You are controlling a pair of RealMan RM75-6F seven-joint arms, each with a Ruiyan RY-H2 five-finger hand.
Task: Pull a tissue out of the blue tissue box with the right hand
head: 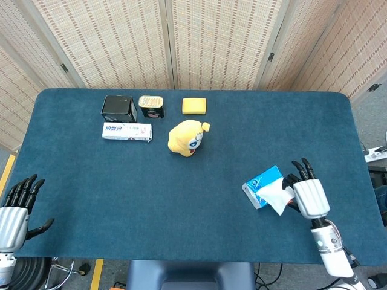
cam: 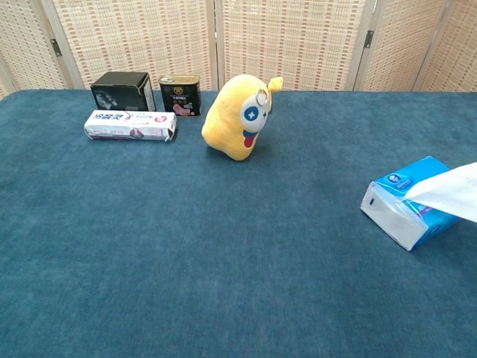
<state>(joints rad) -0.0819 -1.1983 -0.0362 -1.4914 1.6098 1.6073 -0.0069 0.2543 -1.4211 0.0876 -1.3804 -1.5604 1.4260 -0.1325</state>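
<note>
Right hand (head: 307, 194) of mine touches the white tissue (head: 276, 194) that sticks out of the blue tissue box (head: 261, 183); whether my fingers really pinch it, I cannot tell. Right of the table's middle lies this box. My left hand (head: 15, 211) is open and holds nothing.

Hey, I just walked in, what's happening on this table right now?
A two-armed robot is working on pulling a tissue from a blue tissue box near its right side. Its right hand is at the white tissue sticking out of the box, apparently taking hold of it; the tissue is not yet free. The left hand rests idle at the table's near left edge, holding nothing. A yellow plush toy and some small boxes sit untouched farther back.
</note>
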